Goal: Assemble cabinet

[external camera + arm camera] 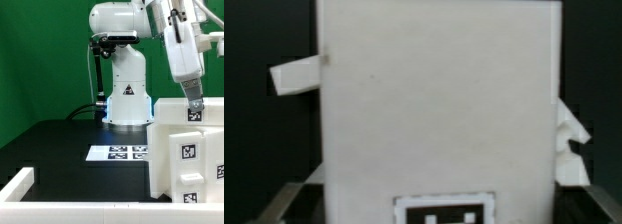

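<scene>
Large white, smooth plastic box-like cabinet (pixel 187 150) with square black-and-white tags, apparently under the gripper (pixel 195 109), jaws part open.

Cabinet (pixel 187 148): large white box-like body, standing upright on the black tabletop (pixel 70 150) at the exterior view's right. Square black-and-white tags are showing on its front and upper faces. In the wrist view the cabinet (pixel 438 100) is filling most of the picture as a tall plain white panel, with one tag partly visible at its lower edge and small white tabs projecting from both sides.
</scene>
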Controlling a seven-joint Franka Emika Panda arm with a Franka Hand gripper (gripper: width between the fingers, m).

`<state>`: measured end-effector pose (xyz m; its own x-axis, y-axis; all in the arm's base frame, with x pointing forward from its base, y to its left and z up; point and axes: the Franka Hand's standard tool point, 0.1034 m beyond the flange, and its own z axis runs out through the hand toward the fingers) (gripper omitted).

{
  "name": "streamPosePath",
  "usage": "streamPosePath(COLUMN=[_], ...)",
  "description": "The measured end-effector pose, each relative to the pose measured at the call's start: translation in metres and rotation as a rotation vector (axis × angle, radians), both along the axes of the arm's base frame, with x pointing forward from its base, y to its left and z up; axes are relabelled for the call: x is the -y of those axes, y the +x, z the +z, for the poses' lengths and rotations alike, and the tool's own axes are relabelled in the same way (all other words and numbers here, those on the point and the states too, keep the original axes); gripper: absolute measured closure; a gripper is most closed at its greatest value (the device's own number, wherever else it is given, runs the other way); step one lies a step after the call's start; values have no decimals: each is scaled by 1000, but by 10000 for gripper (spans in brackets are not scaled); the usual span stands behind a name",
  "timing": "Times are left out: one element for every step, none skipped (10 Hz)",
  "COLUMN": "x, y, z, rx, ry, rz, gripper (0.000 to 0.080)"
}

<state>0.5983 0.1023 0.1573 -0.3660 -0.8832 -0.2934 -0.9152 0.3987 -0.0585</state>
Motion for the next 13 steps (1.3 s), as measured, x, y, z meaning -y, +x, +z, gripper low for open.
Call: streamPosePath(x=[0, -3, -6, -7, -7, -7, -8, -11, -12, -15, -17, -16, -16], y=[1, 2, 2, 2, 2, 2, 1, -7, -6, -5, -5, -5, -5], z=[0, 0, 0, 0, -1, -1, 0, 5, 17, 25, 27, 26, 26], rx=[0, 3, 20, 22, 21, 28, 33, -4, 16, 47, 61, 85, 107], ry=[28, 59, 65, 61, 60, 54, 49, 69, 72, 64, 58, 40, 25], rz=[-119, -246, -257, -240, -237, -211, -173, -93, -25, 66, 127, 213, 287], gripper=[246, 246, 246, 206, 167, 167, 153, 151, 151, 151, 151, 151, 151])
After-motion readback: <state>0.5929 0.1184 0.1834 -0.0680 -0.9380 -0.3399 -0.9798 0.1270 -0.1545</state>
